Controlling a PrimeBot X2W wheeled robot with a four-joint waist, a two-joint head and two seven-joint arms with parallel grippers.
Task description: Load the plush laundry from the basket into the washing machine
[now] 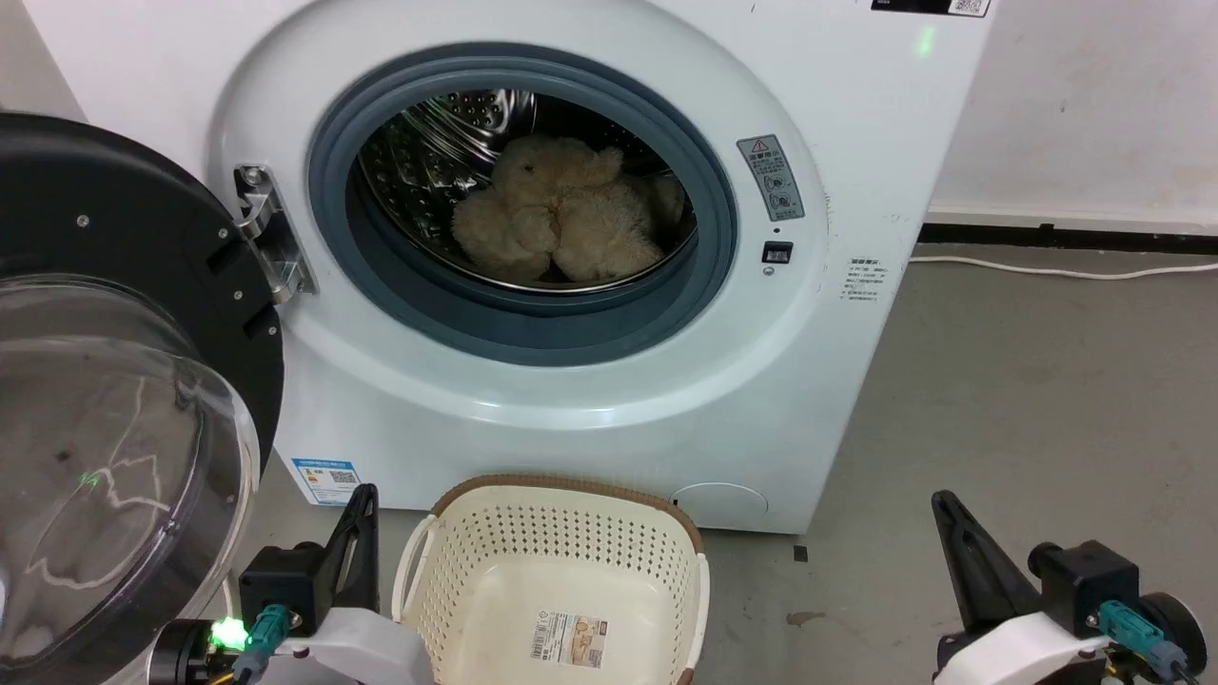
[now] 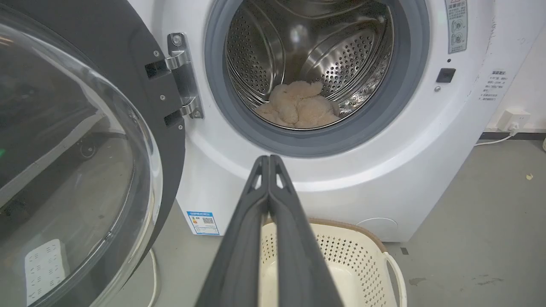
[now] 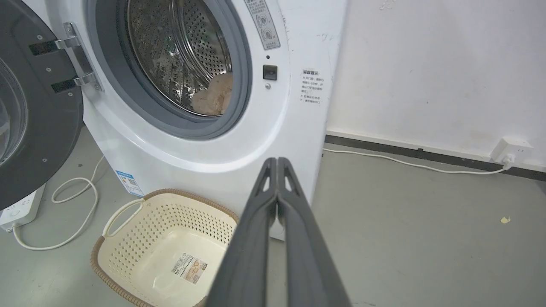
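We see the plush laundry [image 1: 557, 214] lying inside the steel drum [image 2: 341, 64] of the washing machine [image 1: 590, 419], whose clear domed door [image 1: 114, 428] stands open at the left. On the grey floor [image 1: 1028, 400] near us, just in front of the machine, the basket [image 1: 561, 482] shows its bare bottom with a label [image 1: 568, 637]. Our left gripper [image 2: 268, 160] and right gripper [image 3: 277, 161] sit low on either side of the basket, each with its two dark fingers pressed together, gripping nothing.
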